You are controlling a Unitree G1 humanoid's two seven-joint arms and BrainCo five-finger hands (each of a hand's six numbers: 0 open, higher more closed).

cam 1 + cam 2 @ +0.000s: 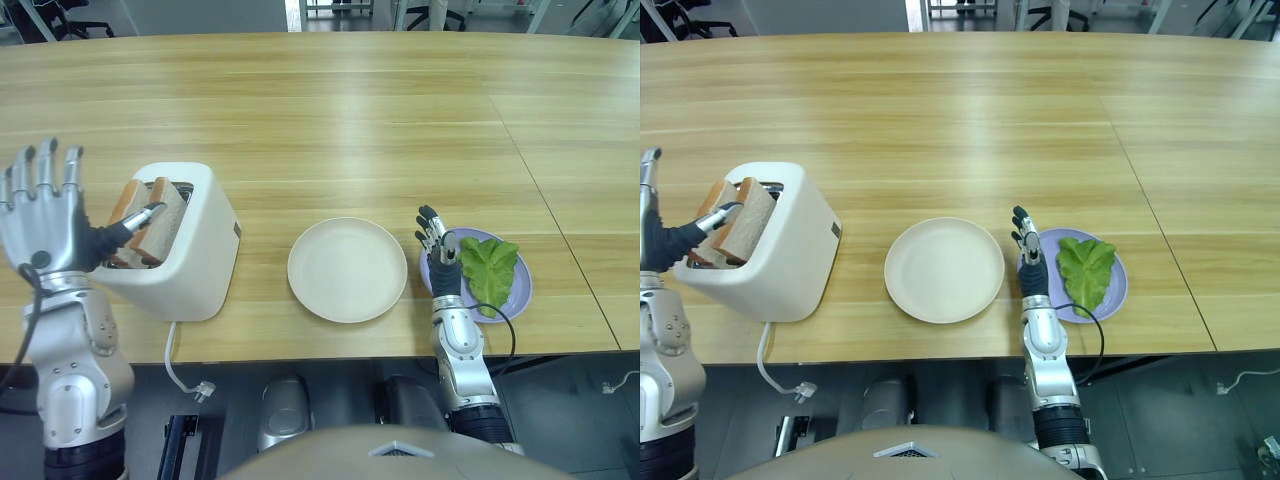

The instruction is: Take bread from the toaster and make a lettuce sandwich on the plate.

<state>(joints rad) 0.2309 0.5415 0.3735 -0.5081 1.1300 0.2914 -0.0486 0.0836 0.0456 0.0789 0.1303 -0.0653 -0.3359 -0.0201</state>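
Two tan bread slices [150, 215] stand in the white toaster [200, 275], lower left. Left hand [40, 220] splayed, empty, thumb by them. Plate [347, 270] centre. Right hand [440, 255] flat, empty, beside lettuce [490, 270], lower right.

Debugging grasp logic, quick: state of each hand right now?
Left hand: open, thumb at the bread in the toaster.
Right hand: open, holding nothing, beside the lettuce.

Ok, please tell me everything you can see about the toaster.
The toaster is a cream, rounded, plastic-looking box, standing upright on the wooden table, left of the plate. Two bread slices stick out of its top. Its cord hangs over the front edge. The thumb of the left hand hovers above a slice.
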